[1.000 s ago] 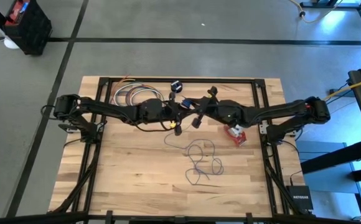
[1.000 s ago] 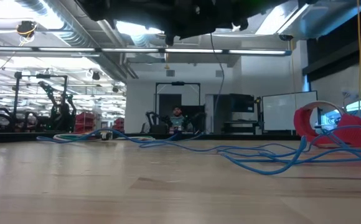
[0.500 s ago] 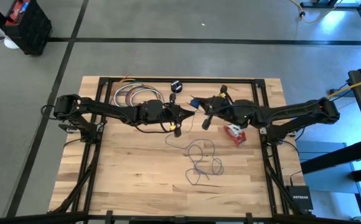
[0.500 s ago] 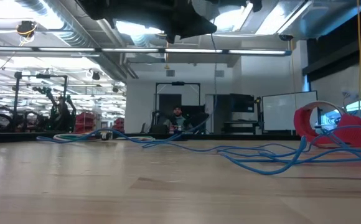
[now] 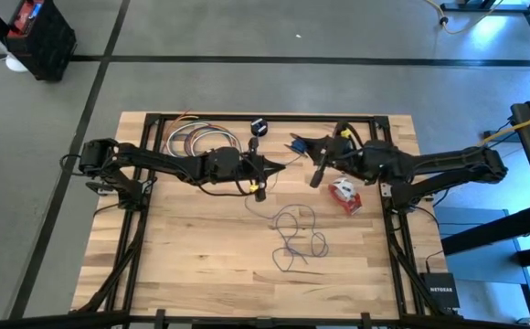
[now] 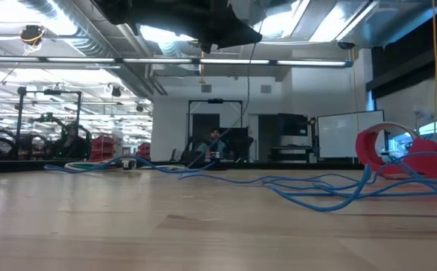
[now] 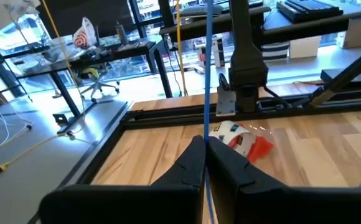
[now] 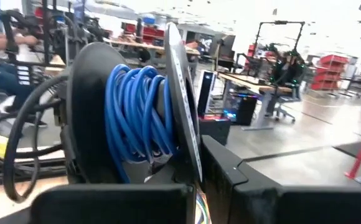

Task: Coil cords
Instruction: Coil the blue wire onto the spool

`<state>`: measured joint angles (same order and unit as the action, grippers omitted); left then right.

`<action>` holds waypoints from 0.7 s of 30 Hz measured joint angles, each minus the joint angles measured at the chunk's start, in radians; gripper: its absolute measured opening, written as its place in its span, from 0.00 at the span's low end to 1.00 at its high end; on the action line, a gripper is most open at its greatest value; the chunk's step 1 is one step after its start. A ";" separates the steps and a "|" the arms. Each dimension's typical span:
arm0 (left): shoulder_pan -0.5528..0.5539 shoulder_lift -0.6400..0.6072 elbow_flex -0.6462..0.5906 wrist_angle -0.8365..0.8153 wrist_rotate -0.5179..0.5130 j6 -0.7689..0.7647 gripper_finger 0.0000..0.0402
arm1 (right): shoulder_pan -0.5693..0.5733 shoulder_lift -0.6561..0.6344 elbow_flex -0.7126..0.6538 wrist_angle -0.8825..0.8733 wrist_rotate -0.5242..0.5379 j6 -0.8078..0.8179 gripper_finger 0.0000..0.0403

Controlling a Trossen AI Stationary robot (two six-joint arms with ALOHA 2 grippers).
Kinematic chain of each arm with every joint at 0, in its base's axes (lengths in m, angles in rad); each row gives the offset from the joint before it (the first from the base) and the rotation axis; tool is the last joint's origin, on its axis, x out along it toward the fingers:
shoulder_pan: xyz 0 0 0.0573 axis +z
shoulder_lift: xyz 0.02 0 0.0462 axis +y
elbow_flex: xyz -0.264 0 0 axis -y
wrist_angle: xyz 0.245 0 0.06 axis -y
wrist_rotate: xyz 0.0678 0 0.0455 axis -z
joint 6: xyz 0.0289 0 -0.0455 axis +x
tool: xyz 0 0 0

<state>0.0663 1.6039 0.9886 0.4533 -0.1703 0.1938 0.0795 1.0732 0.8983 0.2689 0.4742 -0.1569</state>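
**Winding the blue cord: the reel pulls away to the right**

Stretching between the two arms, the thin blue cord (image 7: 206,93) runs taut from the left gripper (image 5: 274,166), whose fingers are pinched together on it at the centre of the high view. Its other end is wrapped in several turns on a black reel (image 8: 137,118), clamped in the right gripper (image 5: 303,146) just right of centre near the top edge of the worktop (image 5: 183,265). Over the last second the right gripper has drawn back rightward from where the two nearly met, while the left one has stayed put. That looks like slack being taken up between winds. Much cord remains loose in a tangle (image 5: 297,233) below centre, so the coiling is probably well short of done.

The red-and-white tape dispenser (image 5: 344,194) lies untouched, right of centre beneath the right arm.

A black box (image 5: 440,291) on the worktop's edge at lower right reads "NETGEAR"; no other writing is legible.
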 joint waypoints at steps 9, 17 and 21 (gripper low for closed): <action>0.014 -0.021 -0.003 -0.108 -0.070 0.024 0.01 | 0.000 -0.008 0.002 -0.197 -0.067 0.039 0.05; 0.033 -0.095 -0.003 -0.203 -0.134 0.038 0.01 | 0.000 -0.007 0.003 -0.335 -0.077 0.027 0.05; 0.042 -0.154 -0.003 -0.218 -0.137 0.071 0.01 | 0.000 -0.006 0.003 -0.383 -0.066 0.022 0.05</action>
<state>0.1081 1.4498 0.9855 0.2349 -0.3073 0.2652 0.0795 1.0668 0.9016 -0.1141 0.4083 -0.1345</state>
